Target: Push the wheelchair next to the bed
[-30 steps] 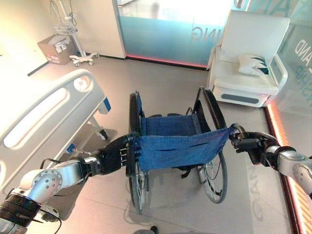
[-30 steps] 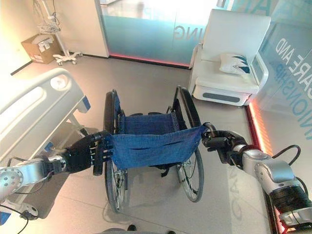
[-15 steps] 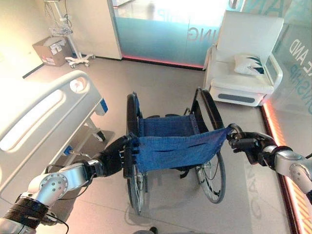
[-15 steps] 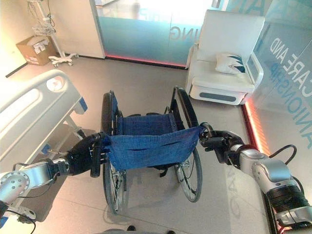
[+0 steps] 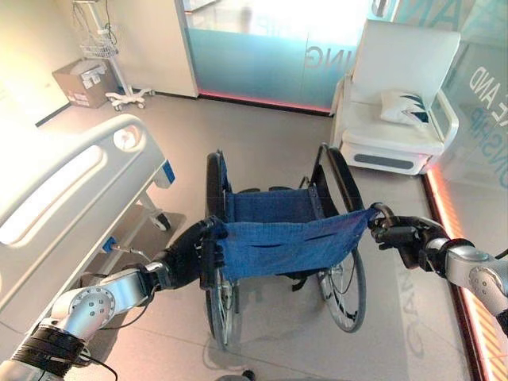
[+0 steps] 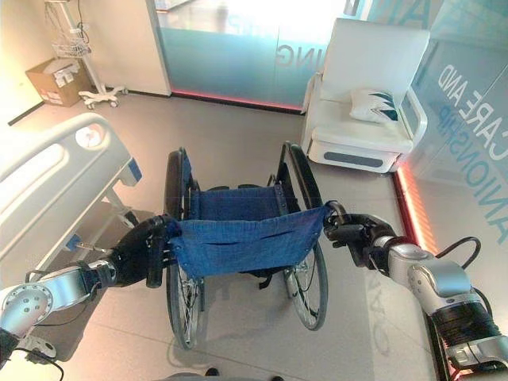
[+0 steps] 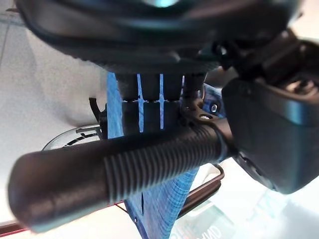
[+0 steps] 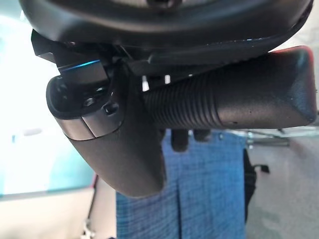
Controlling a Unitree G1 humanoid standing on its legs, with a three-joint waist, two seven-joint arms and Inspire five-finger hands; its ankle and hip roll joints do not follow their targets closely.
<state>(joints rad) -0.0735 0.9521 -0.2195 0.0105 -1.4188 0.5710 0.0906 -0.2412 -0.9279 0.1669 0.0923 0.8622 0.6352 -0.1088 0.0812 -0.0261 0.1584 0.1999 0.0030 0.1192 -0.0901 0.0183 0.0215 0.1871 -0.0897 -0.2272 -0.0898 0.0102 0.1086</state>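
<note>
A wheelchair (image 5: pixel 278 238) with a blue cloth seat and back stands in front of me, seen from behind. The white hospital bed (image 5: pixel 55 198) lies to its left, its foot end close to the left wheel (image 5: pixel 216 262). My left hand (image 5: pixel 190 254) is curled round the left push handle (image 7: pixel 114 169). Its fingers wrap the ribbed black grip in the left wrist view. My right hand (image 6: pixel 361 238) is curled round the right push handle (image 8: pixel 224 107), thumb under the grip in the right wrist view.
A white armchair (image 5: pixel 397 103) with a cushion (image 5: pixel 409 107) stands at the back right against a glass wall (image 5: pixel 270 55). A cardboard box (image 5: pixel 79 79) and a wheeled stand (image 5: pixel 107 55) sit at the back left. Open floor lies ahead of the wheelchair.
The wheelchair and both hands have shifted slightly; the view has also moved a little. My left hand has closed on the left handle; my right hand keeps its hold on the right one.
</note>
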